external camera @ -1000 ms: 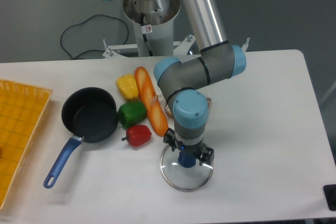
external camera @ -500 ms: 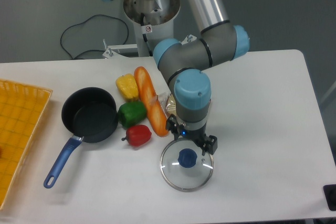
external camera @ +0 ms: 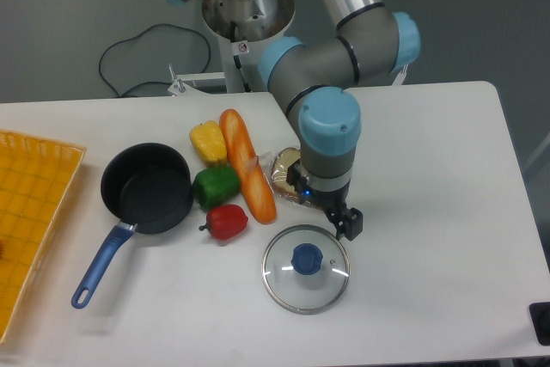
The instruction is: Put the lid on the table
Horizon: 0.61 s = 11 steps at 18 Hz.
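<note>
The lid is round clear glass with a metal rim and a blue centre knob. It lies flat on the white table, near the front middle. My gripper is open and empty. It hangs just above and behind the lid, a little to its right, clear of the knob. One black fingertip shows near the lid's far right rim.
A black frying pan with a blue handle sits at the left. A yellow pepper, a green pepper, a red pepper and a baguette lie left of the lid. A yellow-orange tray is at the far left.
My gripper was open just over the lid's knob a second ago. It has risen up and to the right. The lid stays flat on the table.
</note>
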Available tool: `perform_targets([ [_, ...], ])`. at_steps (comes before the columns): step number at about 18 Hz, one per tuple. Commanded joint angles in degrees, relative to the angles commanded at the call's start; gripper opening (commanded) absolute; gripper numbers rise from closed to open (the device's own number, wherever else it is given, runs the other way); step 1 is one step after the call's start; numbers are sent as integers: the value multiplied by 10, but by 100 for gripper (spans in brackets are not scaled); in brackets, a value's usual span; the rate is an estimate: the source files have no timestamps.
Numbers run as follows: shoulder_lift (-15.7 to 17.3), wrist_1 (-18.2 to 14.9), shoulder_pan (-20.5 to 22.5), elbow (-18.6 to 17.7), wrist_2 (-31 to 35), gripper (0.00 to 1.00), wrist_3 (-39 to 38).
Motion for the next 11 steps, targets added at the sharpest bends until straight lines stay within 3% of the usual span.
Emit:
perform_targets([
  [4,8,-36,15,15,-2,100,28],
  [11,11,-41,25,17,-1,100,34],
])
